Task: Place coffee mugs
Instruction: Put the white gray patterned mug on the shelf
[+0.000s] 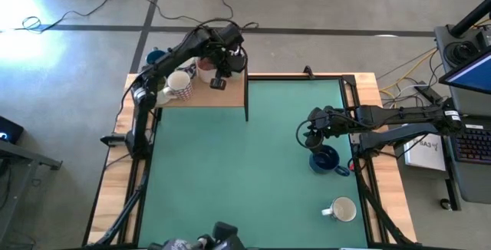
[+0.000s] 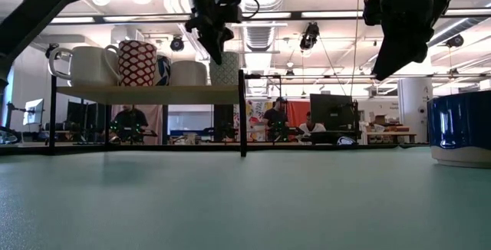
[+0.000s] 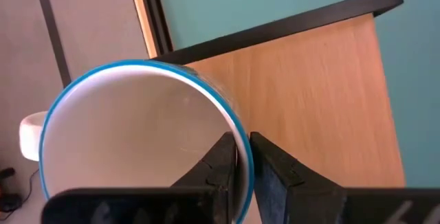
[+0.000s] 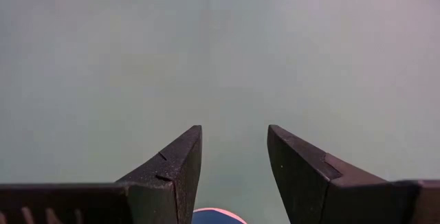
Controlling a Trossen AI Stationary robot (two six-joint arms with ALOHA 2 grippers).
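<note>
A wooden shelf (image 1: 199, 97) stands at the table's far left corner and bears several coffee mugs, among them a white one (image 2: 88, 66) and a red-patterned one (image 2: 138, 62). My left gripper (image 2: 215, 31) is over the shelf's right end, shut on a pale mug with a blue rim (image 3: 137, 141). My right gripper (image 1: 311, 133) hangs open above the green mat, touching nothing. A dark blue mug (image 1: 326, 159) stands just nearer than it, and a cream mug (image 1: 340, 210) stands near the front right. My left gripper holds the blue-rimmed mug by its rim (image 3: 237, 131), one finger (image 3: 223, 165) inside the mug and the other (image 3: 275, 172) outside the wall. The fingers come steeply from above. The mug hangs upright (image 2: 225, 67) at the shelf's top; whether its base touches the shelf cannot be told.
The shelf's dark right end panel (image 1: 246, 97) rises at its edge toward the mat. Bare wood (image 3: 309, 107) lies beside the held mug. The mat's middle (image 1: 230, 173) is free. A desk with a laptop (image 1: 468, 81) stands beyond the table's right edge.
</note>
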